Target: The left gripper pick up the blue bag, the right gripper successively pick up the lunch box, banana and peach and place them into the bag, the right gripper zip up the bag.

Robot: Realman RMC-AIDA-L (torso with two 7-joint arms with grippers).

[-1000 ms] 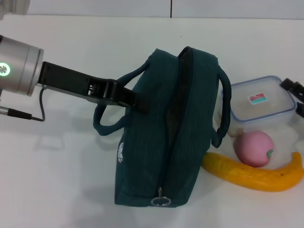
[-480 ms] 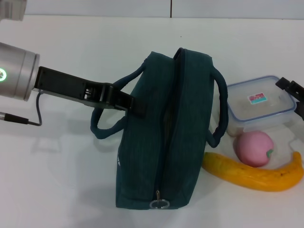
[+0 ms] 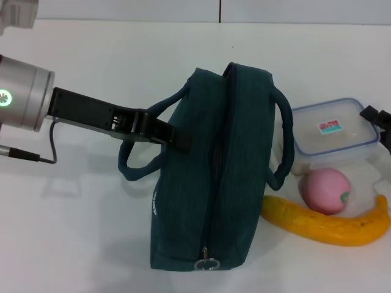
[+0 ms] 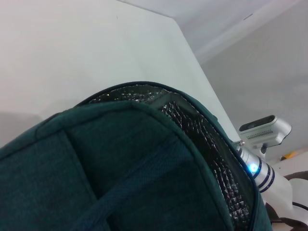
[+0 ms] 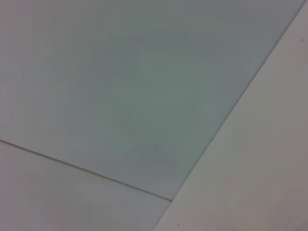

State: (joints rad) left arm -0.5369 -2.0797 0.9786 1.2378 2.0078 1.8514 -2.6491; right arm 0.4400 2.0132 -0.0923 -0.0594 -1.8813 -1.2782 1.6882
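From my head camera, my left gripper (image 3: 177, 137) reaches in from the left and is clamped on the left side wall of the blue bag (image 3: 214, 177), which stands upright in the middle of the table (image 3: 91, 244), its zipper ring at the near end. My right gripper (image 3: 377, 116) only peeks in at the far right edge, just beside the lunch box (image 3: 333, 131); whether it is open I cannot tell. The peach (image 3: 327, 190) sits just nearer than the box, and the banana (image 3: 327, 224) lies nearest, one end close to the bag.

Left wrist view: the blue bag (image 4: 96, 163) fills its lower half, mouth parted, silver lining showing.

Right wrist view: only bare table and wall, none of the food.

My reading: the bag is held, nothing is packed yet; box, banana, peach and zipping all remain
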